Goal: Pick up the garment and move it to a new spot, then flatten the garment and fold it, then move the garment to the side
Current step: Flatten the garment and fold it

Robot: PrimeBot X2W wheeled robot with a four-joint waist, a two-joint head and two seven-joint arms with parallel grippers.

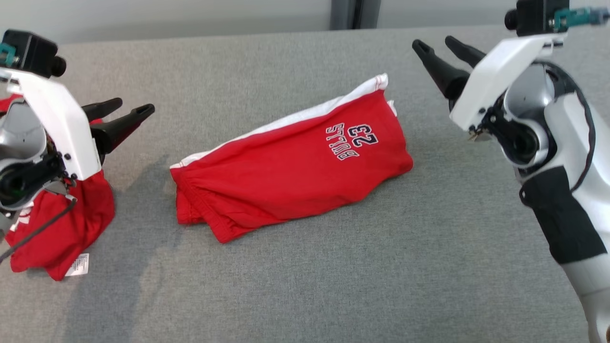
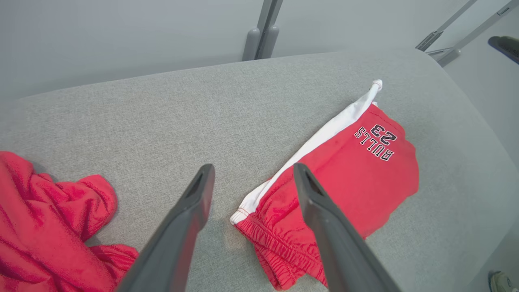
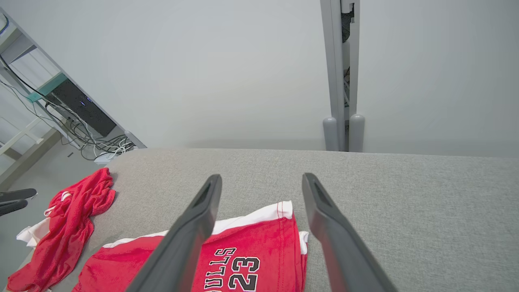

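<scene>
Head view: garment [image 1: 286,176] lies between left gripper [image 1: 132,105] and right gripper [image 1: 434,43], untouched.

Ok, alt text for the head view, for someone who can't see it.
Folded red shorts with a white stripe and BULLS 23 lettering lie in the middle of a grey surface. An open left gripper and open right gripper hover either side, empty. A crumpled red garment sits at far left.
</scene>
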